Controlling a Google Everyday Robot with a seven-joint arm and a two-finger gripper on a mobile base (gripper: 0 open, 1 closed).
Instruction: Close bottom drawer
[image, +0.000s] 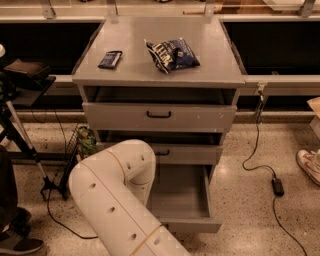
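Note:
The bottom drawer (186, 200) is the lowest of three grey drawers and stands pulled far out, a wide shallow empty tray. Its front panel (197, 226) faces me near the floor. The middle drawer (185, 152) above it is out a little, and the tall-fronted top drawer (159, 116) is slightly out too. My white arm (117, 195) bends from the lower left toward the cabinet and covers the left part of the bottom drawer. The gripper is hidden behind the arm's elbow, out of sight.
On the cabinet top (135, 67) lie a dark blue chip bag (172, 54) and a small dark packet (110, 59). A black stand with a tripod (22, 125) is at the left. A black cable and adapter (277, 186) lie on the floor at the right, near a shoe (309, 165).

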